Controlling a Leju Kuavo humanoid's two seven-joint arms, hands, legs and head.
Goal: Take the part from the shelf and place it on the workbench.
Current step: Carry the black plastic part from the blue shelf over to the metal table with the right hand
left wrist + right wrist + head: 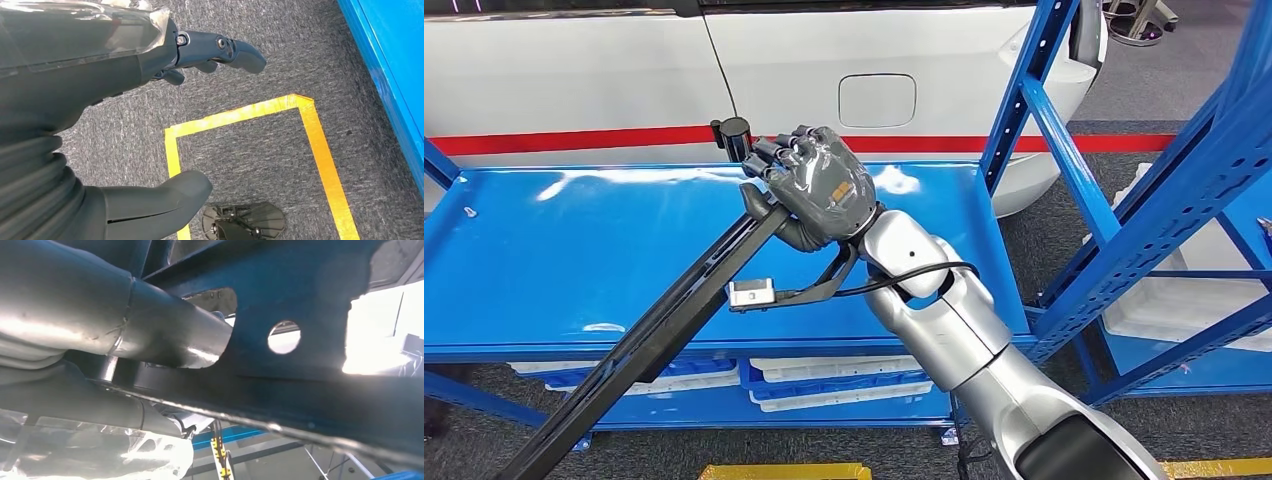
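Gripping the upper end of a long black metal part [659, 325], the right hand [819, 185] has its fingers curled around it above the blue shelf [544, 250]. The part slants down from the hand, across the shelf's front edge, toward the floor at the lower left. In the right wrist view the part [310, 305] shows close up, dark, with a round hole. The left hand [100, 125] hangs over grey carpet [260, 155] marked with yellow tape [320, 150], thumb and fingers apart, holding nothing. White trays [824, 380] sit on the lower shelf level
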